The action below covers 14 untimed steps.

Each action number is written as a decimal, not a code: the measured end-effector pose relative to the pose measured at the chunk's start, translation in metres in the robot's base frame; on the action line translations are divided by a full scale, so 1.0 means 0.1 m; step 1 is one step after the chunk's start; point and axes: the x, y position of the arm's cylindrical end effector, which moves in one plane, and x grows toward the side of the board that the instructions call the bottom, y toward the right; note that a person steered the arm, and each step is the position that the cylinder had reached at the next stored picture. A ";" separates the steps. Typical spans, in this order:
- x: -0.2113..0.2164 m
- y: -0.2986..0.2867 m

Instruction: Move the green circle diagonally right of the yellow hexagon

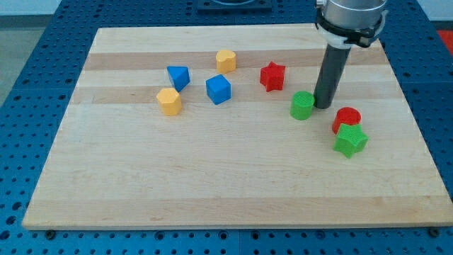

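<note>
My tip (324, 106) has no jaws to open or close; it stands just right of the green circle (302, 105), apparently touching it. The yellow hexagon (169, 101) lies well left. The circle looks light, rigid and free-sliding; push its right flank centrally, with 1 steady contact.

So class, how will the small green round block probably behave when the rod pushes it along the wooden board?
The small green round block stands upright on a flat end, so it probably slides rather than rolls. It looks squat, so tipping seems unlikely. My tip touches or nearly touches its right side; an off-centre push on its curved wall may send it sideways.
</note>
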 end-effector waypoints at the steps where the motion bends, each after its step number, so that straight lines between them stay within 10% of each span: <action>1: 0.04 -0.14; 7: 0.50 -1.57; 14: 0.92 -1.87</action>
